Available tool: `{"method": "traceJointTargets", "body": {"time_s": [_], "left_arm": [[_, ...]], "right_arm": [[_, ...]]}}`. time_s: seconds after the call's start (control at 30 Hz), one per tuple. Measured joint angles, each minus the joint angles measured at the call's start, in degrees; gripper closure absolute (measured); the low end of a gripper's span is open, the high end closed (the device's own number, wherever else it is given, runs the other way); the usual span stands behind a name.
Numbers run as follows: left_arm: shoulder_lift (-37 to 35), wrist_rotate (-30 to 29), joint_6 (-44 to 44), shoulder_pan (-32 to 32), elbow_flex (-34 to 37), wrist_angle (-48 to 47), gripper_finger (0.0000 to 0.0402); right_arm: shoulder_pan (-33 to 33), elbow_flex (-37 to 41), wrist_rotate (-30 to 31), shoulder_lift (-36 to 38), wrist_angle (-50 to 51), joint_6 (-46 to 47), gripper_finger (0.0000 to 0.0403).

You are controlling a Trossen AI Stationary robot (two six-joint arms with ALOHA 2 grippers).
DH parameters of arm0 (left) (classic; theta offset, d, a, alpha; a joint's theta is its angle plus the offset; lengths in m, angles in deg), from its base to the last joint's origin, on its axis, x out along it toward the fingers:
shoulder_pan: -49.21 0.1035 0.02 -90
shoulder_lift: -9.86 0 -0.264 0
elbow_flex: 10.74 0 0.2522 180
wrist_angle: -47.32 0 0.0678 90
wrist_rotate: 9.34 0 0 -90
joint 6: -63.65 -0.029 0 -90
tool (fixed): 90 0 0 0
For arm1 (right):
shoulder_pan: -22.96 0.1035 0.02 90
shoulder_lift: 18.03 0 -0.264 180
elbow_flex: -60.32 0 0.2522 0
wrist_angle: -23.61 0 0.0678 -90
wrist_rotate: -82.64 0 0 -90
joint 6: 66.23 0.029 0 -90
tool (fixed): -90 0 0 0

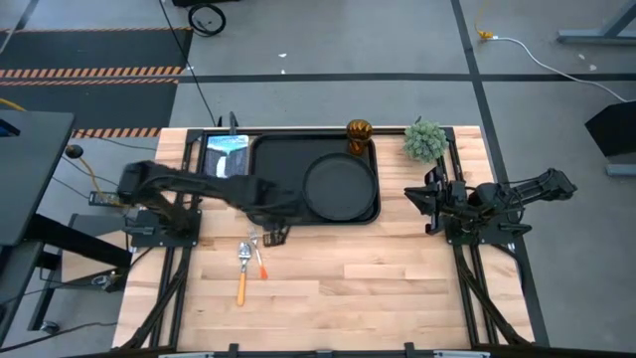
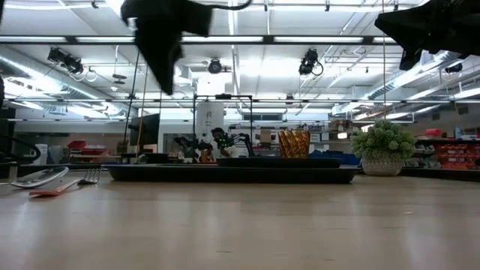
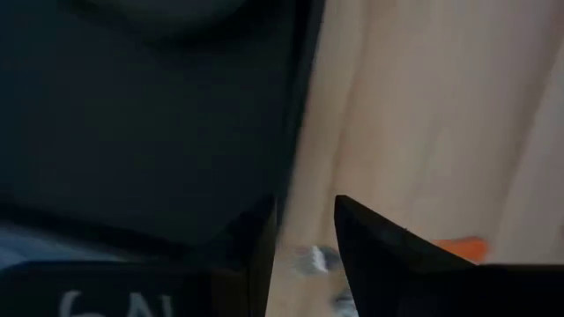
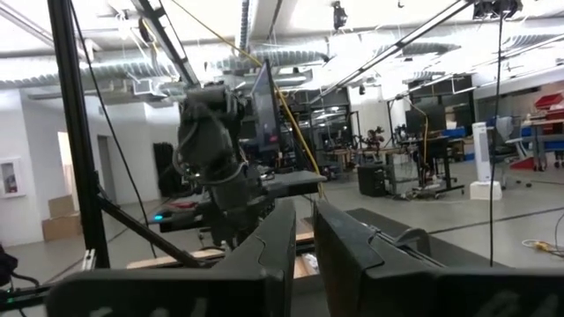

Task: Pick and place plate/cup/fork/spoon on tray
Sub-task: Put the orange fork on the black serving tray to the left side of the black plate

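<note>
The black tray [image 1: 273,169] lies at the table's far side, and the round black plate [image 1: 340,187] lies in its right part. The amber cup [image 1: 359,134] stands at the tray's far right corner and also shows in the low view [image 2: 294,142]. The fork [image 1: 261,267] and the spoon [image 1: 240,286] lie side by side on the wood, near of the tray. My left gripper [image 1: 275,236] hangs open and empty above the tray's near edge, high over the table [image 2: 161,52]. My right gripper [image 1: 429,199] waits slightly open at the table's right side.
A green potted plant [image 1: 425,141] stands right of the cup. A tablet-like screen [image 1: 227,154] lies at the tray's left end. Bare wood [image 1: 378,288] spreads over the near and right parts of the table.
</note>
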Motion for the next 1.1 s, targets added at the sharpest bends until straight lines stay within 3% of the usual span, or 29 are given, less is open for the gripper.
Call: {"method": "traceJointTargets", "body": {"time_s": [0.2,0.5,0.73,1.1], "left_arm": [[-6.4,1.3,23.5,-4.8,10.3,2.7,0.0276],[-5.9,4.8,60.8,-9.4,17.4,6.5,0.0276],[-6.0,7.2,74.8,-13.6,21.9,18.6,0.0276],[-2.6,4.1,86.2,-14.6,21.4,17.7,0.0278]], "right_arm": [[0.0,0.0,0.0,0.0,-0.7,0.4,0.0353],[0.0,0.0,-3.3,0.0,-5.9,1.6,0.0353],[0.0,0.0,-5.5,-0.1,-5.5,-0.8,0.0353],[0.0,0.0,-5.0,-0.4,-6.5,-9.7,0.0353]]}}
